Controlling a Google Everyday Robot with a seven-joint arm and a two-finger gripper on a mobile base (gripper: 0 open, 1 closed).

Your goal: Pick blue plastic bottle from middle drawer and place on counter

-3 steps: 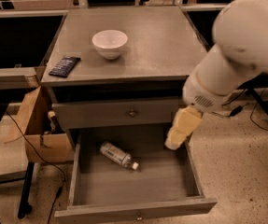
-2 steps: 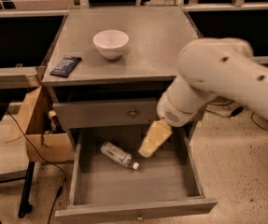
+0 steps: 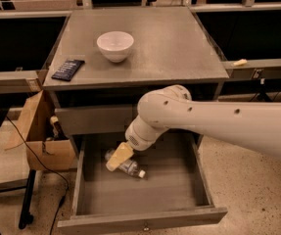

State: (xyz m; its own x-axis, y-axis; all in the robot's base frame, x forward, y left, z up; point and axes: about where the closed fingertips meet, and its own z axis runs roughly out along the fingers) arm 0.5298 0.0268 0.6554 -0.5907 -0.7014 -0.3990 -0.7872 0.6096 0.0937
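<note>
- Gripper (image 3: 113,163) down inside the pulled-out middle drawer (image 3: 152,192), right over the lying blue plastic bottle (image 3: 130,169).
- Gripping or not? Can't tell.
- White bowl (image 3: 115,45) sits on the surface (image 3: 179,43).

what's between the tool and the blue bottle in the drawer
Nothing visible. The tool is down inside the middle drawer, directly over the blue plastic bottle and overlapping its left part in this view; contact can't be judged.

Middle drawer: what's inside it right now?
The middle drawer holds the blue plastic bottle, lying on its side. The gripper, inside the drawer, covers part of it.
</note>
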